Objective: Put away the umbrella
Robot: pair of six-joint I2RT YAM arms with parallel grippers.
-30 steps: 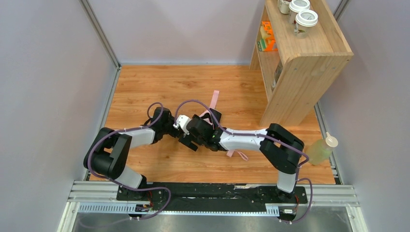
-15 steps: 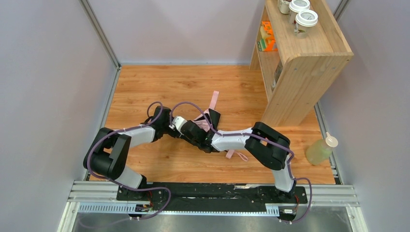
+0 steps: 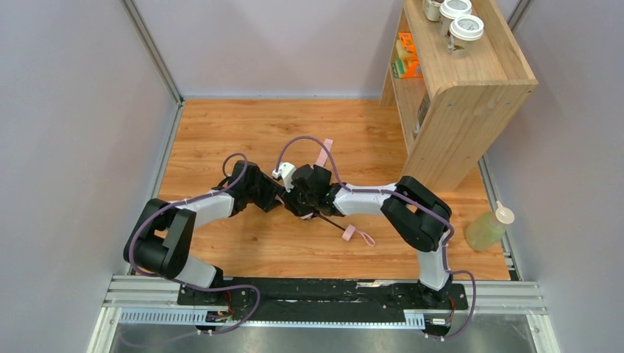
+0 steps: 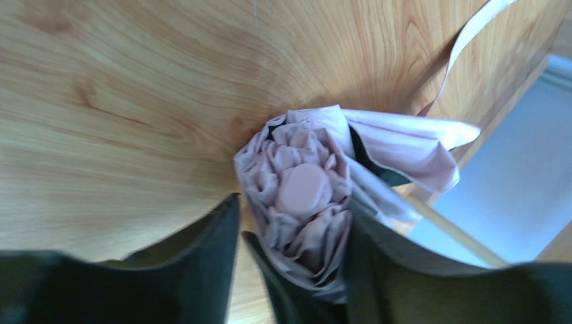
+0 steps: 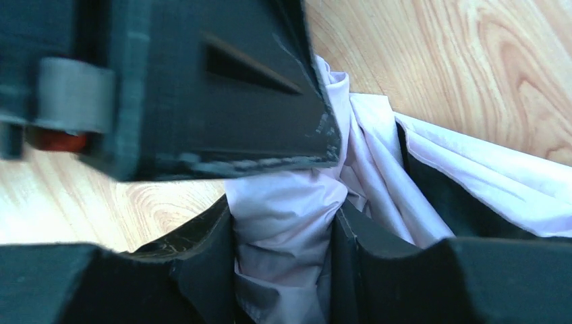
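Observation:
The umbrella lies folded on the wooden floor, mostly under both grippers in the top view. Its thin black shaft [image 3: 332, 223] and pink handle with loop [image 3: 350, 234] stick out toward me, and a pink strap [image 3: 322, 153] trails away. My right gripper [image 5: 282, 223] is shut on bunched pale pink canopy fabric [image 5: 283, 196], both fingers pressing it. My left gripper [image 4: 293, 216] straddles the umbrella's capped tip end [image 4: 303, 189]. Its right finger touches the fabric, while bare wood shows between its left finger [image 4: 202, 263] and the canopy. The two grippers [image 3: 291, 195] meet head to head.
A wooden shelf unit [image 3: 456, 95] stands at the back right with lidded cups [image 3: 466, 28] on top and orange items inside. A pale squeeze bottle [image 3: 488, 228] stands at the right edge. Grey walls close in the left and back sides.
My right gripper went from wide to shut on the canopy. The left jaws have widened slightly.

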